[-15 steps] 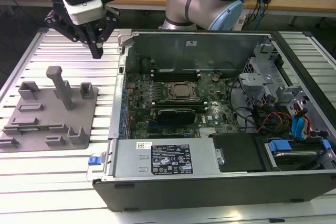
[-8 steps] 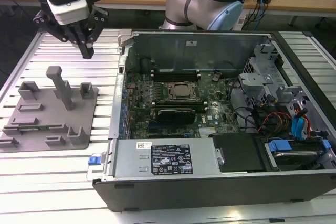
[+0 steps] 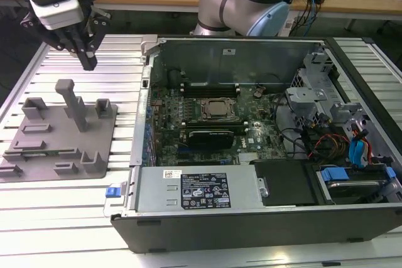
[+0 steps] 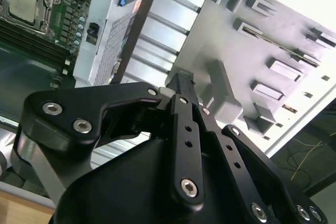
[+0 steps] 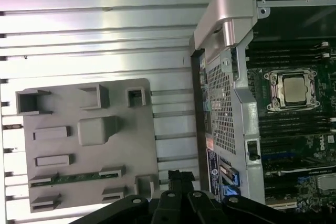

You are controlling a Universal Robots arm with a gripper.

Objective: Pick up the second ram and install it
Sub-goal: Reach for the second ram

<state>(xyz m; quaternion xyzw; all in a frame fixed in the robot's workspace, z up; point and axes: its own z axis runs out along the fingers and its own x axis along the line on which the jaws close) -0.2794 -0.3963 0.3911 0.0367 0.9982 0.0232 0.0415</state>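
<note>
Closed, empty end effector hangs by grey fixture, its tall post near the slotted second ram.

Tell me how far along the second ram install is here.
Early stage: nothing looks done. The green ram stick lies in its slot on the grey fixture, not picked up. The end effector hangs near that fixture, shut and empty. Grasping it and seating it on the motherboard remain.

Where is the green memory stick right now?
The second ram lies on the grey fixture plate, on the exterior view's left, beside the open computer case.
</note>
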